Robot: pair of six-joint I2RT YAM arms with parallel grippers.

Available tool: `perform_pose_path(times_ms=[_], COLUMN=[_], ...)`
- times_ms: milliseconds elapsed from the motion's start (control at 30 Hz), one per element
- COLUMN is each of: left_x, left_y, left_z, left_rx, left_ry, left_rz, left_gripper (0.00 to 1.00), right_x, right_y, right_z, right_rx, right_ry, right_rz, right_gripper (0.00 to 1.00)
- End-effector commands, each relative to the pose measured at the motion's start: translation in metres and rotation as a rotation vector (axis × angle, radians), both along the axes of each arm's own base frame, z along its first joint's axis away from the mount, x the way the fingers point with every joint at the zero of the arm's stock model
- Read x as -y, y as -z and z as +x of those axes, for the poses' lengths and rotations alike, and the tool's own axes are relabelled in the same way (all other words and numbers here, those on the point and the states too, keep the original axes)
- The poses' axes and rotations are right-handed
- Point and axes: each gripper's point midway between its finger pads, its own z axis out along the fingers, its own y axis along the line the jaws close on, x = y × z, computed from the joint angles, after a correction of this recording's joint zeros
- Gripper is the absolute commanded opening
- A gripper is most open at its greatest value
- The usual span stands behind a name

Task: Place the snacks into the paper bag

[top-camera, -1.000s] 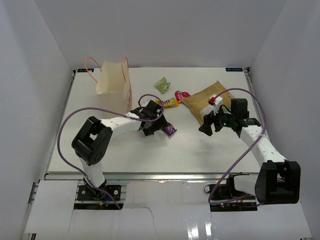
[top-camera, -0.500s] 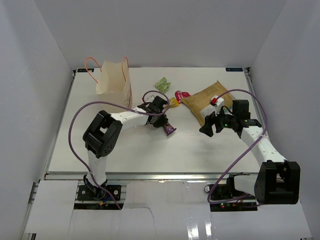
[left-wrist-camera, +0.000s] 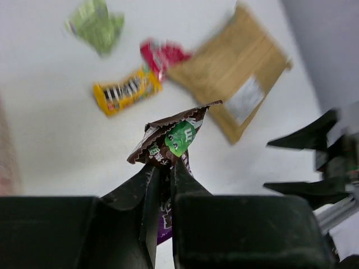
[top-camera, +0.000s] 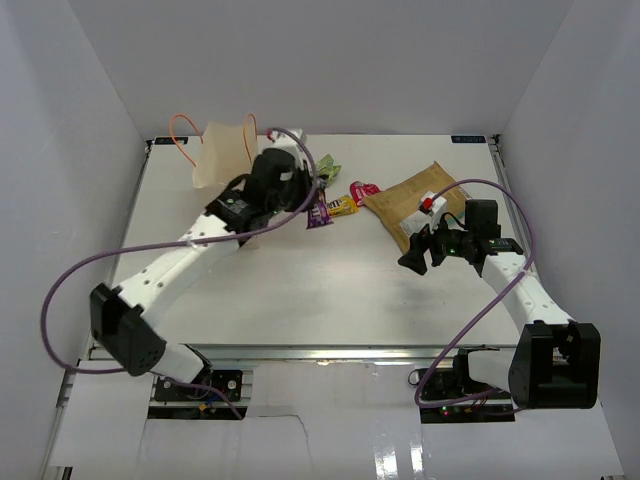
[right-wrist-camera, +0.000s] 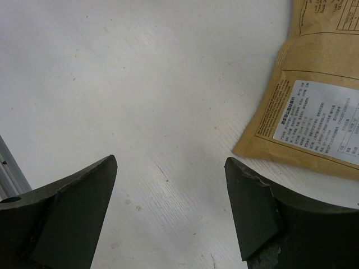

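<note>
1. On my left gripper [left-wrist-camera: 166, 168] the two fingers are pressed together on a dark packet [left-wrist-camera: 171, 137] partway along it. It is a brown-and-purple candy wrapper with a green patch, and it stands up out of the tips.
2. That packet is up off the table [top-camera: 330, 290], pinched above its bottom end, with its top corner tilted to the right in the left wrist view.
3. On my right gripper [right-wrist-camera: 168, 207] the fingers stand wide apart with nothing between them, only bare table below.
4. The corner of the tan pouch [right-wrist-camera: 320, 101] with the white label lies just beside the right-hand finger. I cannot tell whether they touch.
5. From above, the left arm reaches far forward and its gripper sits just beside the paper bag [top-camera: 228, 160], on the bag's right.
6. The bag stands upright at the far left of the table, with its orange cord handles up.
7. Flat on the table lie a yellow packet [left-wrist-camera: 126, 92], a pink-red packet [left-wrist-camera: 162, 54] touching the pouch's edge, and a green packet [left-wrist-camera: 95, 25] farther back.
</note>
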Motion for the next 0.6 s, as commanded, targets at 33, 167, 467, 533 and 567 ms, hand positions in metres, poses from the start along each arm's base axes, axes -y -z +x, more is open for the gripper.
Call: perform_pose_path(times_ms=[33,167,467,533,567], left_x=[-0.087,-0.138,-0.192,-0.194,-0.195], left_y=[-0.130,-0.183,-0.171,-0.162,-0.154], left_z=[0.004,0.025,0.095,0.105,0.111], left_rx=[0.279,0.379,0.358,0.340,0.324], left_ry=[-0.084,-0.180,-0.376,-0.385,-0.395], left_rz=[0.093,0.112,0.190,0.210,0.225], left_gripper=[0.17,0.17,0.17,0.17,0.17], right_x=[-0.002,-0.003,-0.003,-0.003,-0.002], right_y=[-0.010,-0.011,-0.018,-0.020,-0.019], right_z=[0.005,0.008,0.010,0.011,0.010], right_rx=[0.041,0.036,0.052,0.063,0.063], right_ry=[-0.031,-0.038,-0.040,-0.037,-0.035], right_rz=[0.010,0.017,0.017,0.012,0.009], right_gripper=[0.83,0.83,0.83,0.83,0.83])
